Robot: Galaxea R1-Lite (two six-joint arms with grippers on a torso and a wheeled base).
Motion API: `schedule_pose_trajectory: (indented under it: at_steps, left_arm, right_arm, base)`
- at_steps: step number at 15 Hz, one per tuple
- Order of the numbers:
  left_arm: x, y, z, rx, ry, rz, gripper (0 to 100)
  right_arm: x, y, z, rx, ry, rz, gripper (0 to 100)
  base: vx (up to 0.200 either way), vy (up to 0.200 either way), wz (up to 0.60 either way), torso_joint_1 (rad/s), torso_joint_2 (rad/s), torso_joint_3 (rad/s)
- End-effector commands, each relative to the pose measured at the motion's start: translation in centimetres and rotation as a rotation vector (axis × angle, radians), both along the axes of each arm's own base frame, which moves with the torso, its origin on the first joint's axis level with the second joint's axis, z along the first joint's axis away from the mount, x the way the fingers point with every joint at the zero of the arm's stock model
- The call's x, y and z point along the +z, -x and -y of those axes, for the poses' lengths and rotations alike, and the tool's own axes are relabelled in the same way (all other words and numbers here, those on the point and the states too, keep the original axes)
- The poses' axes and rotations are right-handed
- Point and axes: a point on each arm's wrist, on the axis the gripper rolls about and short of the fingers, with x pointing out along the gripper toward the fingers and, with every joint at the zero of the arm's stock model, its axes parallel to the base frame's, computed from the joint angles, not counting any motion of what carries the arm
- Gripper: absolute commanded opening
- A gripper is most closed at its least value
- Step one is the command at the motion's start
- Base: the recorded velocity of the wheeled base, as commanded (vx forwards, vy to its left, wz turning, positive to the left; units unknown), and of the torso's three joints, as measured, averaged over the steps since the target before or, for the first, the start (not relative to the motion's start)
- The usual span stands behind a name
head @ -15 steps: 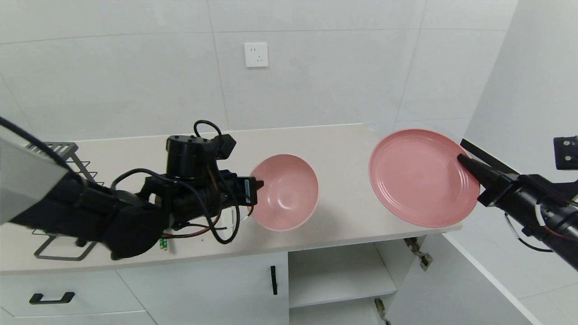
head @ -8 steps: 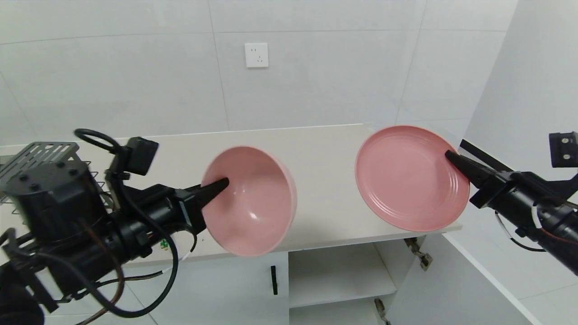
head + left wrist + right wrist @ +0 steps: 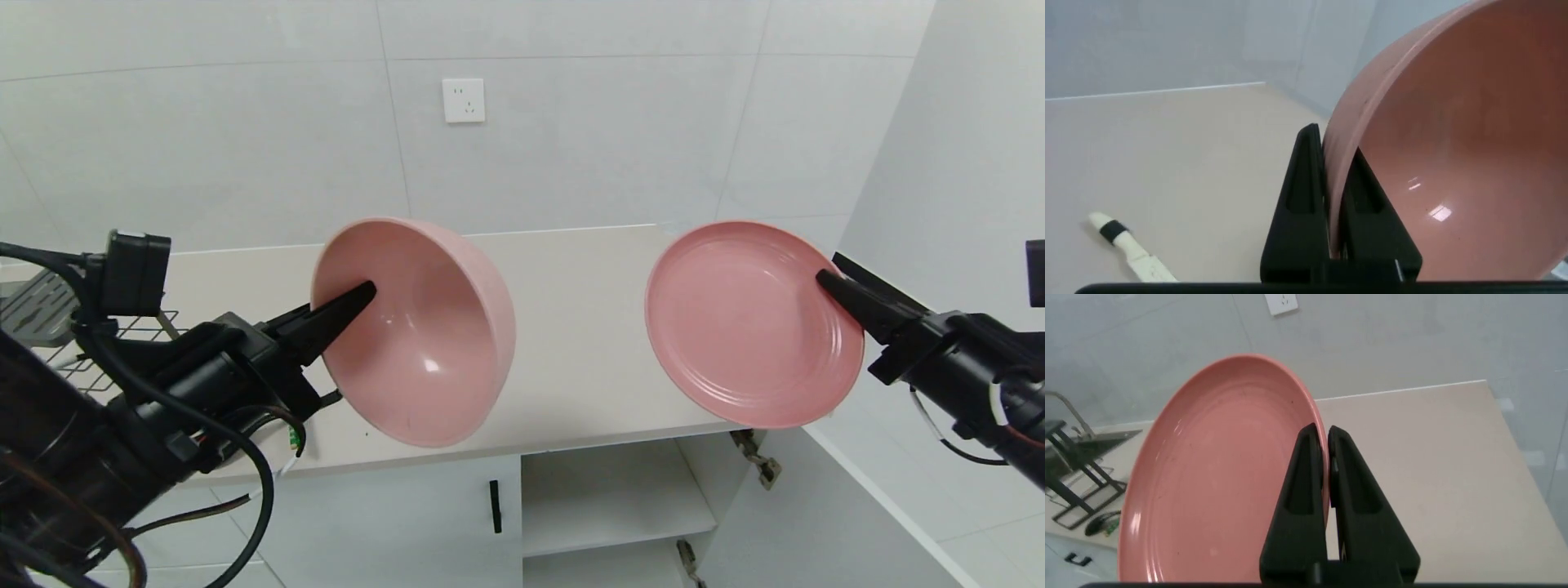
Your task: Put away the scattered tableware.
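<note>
While the left gripper (image 3: pixel 363 290) is clamped on the rim of the pink bowl (image 3: pixel 424 343), the bowl hangs in the air over the front left part of the pale counter (image 3: pixel 588 327), clear of its surface. One black finger lies inside the bowl against its wall. In the left wrist view the other finger sits on the outside, so the wall is pinched between the two. The bowl is tipped onto its side, its opening turned toward the robot's left and partly toward the head camera. Nearly all of it lies on the right of the fingertips, which grip the rim on the side nearest the arm.

At the other end, the right gripper (image 3: pixel 824 282) is closed on the pink plate (image 3: pixel 743 318), with a finger on each face of the rim. The plate stands steeply tilted, almost on edge, its ringed upper face turned toward the head camera. It is held above the right end of the counter, its lower edge out past the counter's front corner. The pinched spot is the rim nearest the right arm, and the rest of the plate spreads away from the fingertips toward the bowl. Bowl and plate are well apart, with bare counter between them.

A small white item with a dark band (image 3: pixel 1131 249) lies flat on the counter beside the left arm. A dark wire dish rack (image 3: pixel 33 298) stands at the counter's far left. Below the counter an open cabinet shelf (image 3: pixel 612 498) shows beside a closed door with a black handle (image 3: pixel 494 506), and a white wall socket (image 3: pixel 463 100) sits on the tiles above.
</note>
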Motion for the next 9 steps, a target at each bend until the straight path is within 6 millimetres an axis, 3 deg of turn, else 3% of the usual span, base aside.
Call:
schedule_pose_trajectory:
  at_steps: [1, 4, 8, 9]
  left_arm:
    - [-0.4, 0.4, 0.3, -0.049, 0.019, -0.018, 0]
    - [-1.0, 1.3, 0.5, -0.094, 0.019, -0.025, 0]
    - [-2.6, 2.2, 0.9, -0.012, -0.055, -0.05, 0]
    - [-3.0, 2.2, 0.7, 0.075, -0.112, -0.038, 0]
  right_arm:
    - [0.3, 0.2, 0.1, 0.004, -0.031, -0.002, 0]
    - [0.4, 0.5, 0.0, 0.011, -0.045, -0.002, 0]
    - [1.0, 0.9, 0.1, 0.011, -0.042, 0.033, 0]
    - [1.2, 0.8, 0.1, 0.005, -0.037, 0.044, 0]
  base:
    - [0.0, 0.0, 0.0, 0.0, 0.0, 0.0]
    - [0.0, 0.0, 0.0, 0.0, 0.0, 0.0]
    - [0.0, 0.0, 0.0, 0.0, 0.0, 0.0]
    - [0.0, 0.0, 0.0, 0.0, 0.0, 0.0]
